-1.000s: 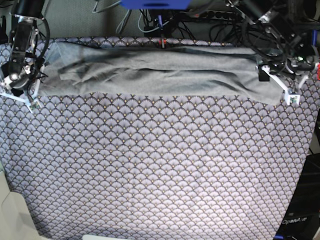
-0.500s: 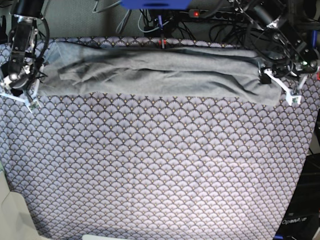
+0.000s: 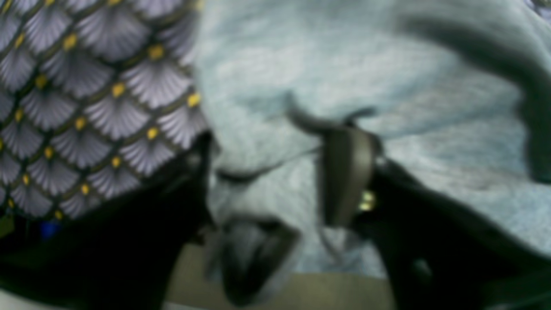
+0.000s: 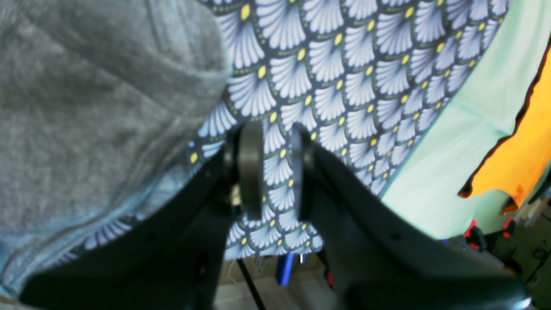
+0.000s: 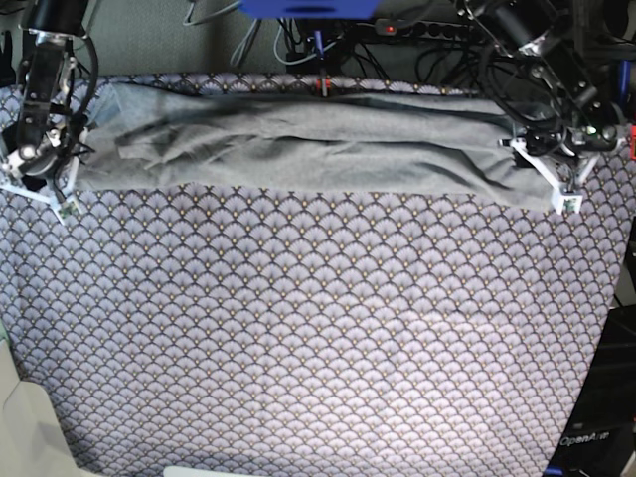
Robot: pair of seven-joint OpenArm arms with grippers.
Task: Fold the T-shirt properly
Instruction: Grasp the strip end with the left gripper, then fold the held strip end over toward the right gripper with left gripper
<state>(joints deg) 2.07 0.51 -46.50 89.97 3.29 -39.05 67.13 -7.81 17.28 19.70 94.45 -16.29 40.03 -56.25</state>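
Note:
The light grey T-shirt lies in a long folded band along the far side of the purple fan-patterned tablecloth. My left gripper is at the shirt's right end. In the blurred left wrist view its jaws stand apart, with the T-shirt edge bunched between them. My right gripper sits at the shirt's left end. Its pads are a narrow gap apart over bare tablecloth, with the T-shirt just beside them and nothing between.
Cables and a power strip run behind the table's far edge. A blue object hangs above it. Past the table's side edge, the right wrist view shows a mint surface and an orange one.
My left gripper has shifted inward onto the shirt's right end and its jaws have narrowed around the cloth. The right arm and the shirt have not moved.

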